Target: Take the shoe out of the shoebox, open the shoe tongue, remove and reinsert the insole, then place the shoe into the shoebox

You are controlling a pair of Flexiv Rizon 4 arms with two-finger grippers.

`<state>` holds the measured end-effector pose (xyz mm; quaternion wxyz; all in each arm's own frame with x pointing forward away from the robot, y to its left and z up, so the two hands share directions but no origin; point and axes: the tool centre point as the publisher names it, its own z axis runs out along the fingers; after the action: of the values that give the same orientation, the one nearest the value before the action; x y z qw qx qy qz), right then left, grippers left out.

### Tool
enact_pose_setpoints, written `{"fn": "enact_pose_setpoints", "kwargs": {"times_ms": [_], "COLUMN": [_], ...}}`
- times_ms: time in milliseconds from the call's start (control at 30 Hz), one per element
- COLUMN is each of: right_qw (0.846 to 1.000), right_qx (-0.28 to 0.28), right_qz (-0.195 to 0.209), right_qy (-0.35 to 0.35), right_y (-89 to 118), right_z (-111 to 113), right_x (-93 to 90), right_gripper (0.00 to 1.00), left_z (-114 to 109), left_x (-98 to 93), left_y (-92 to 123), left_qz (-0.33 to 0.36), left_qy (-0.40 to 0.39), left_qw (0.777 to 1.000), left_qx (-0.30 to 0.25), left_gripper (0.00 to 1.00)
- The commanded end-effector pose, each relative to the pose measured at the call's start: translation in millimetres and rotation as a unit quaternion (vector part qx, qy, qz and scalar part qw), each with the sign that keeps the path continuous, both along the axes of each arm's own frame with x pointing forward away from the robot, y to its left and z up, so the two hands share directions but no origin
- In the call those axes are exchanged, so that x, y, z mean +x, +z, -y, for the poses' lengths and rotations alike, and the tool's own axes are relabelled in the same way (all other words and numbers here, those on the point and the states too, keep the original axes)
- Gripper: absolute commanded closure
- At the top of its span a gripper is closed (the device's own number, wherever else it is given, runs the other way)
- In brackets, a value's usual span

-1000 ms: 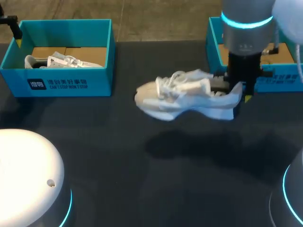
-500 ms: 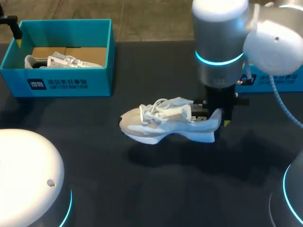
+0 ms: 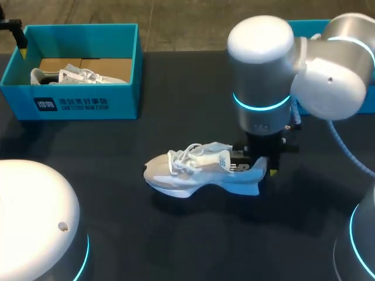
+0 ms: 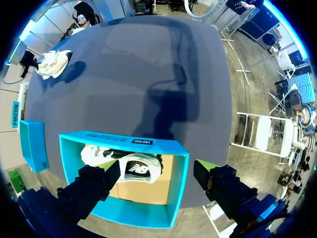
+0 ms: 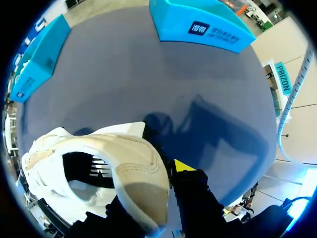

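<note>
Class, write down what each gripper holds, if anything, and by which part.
The right gripper holds the white shoe by the rim of its heel. The left gripper is open and holds nothing.

A dark label (image 3: 70,105) is being carried on the front wall of the shoebox (image 3: 126,93): a white emblem, a line of characters and a line of small capital letters under it. In the left wrist view the same label (image 4: 142,142) is being shown on the shoebox (image 4: 99,140) wall, and a dark logo is being shown on the side of the second shoe (image 4: 141,168) inside. A small dark mark is being seen on the side of the shoe (image 3: 187,175) in the right gripper. A similar label is being shown on a blue box (image 5: 208,27) in the right wrist view.
</note>
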<state>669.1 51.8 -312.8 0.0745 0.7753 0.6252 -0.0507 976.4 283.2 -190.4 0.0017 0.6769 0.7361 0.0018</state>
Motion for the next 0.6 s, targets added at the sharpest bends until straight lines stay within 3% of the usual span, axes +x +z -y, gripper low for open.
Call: {"fn": "enact_pose_setpoints", "kwargs": {"times_ms": [33, 600], "right_qw": [1.000, 1.000], "right_qx": [0.002, 0.005], "right_qz": [0.001, -0.015], "right_qy": [0.000, 0.017], "right_y": [-13, -66], "right_z": [0, -3], "right_x": [-1.5, -15.5], "right_gripper": [1.00, 1.00], "left_z": [0, 0], "left_x": [-0.8, -0.8], "left_y": [0, 0], "left_qz": [0.001, 0.001], "left_qy": [0.000, 0.000], "left_qw": [1.000, 1.000], "left_qx": [0.001, 0.001], "left_gripper": [0.00, 0.00]}}
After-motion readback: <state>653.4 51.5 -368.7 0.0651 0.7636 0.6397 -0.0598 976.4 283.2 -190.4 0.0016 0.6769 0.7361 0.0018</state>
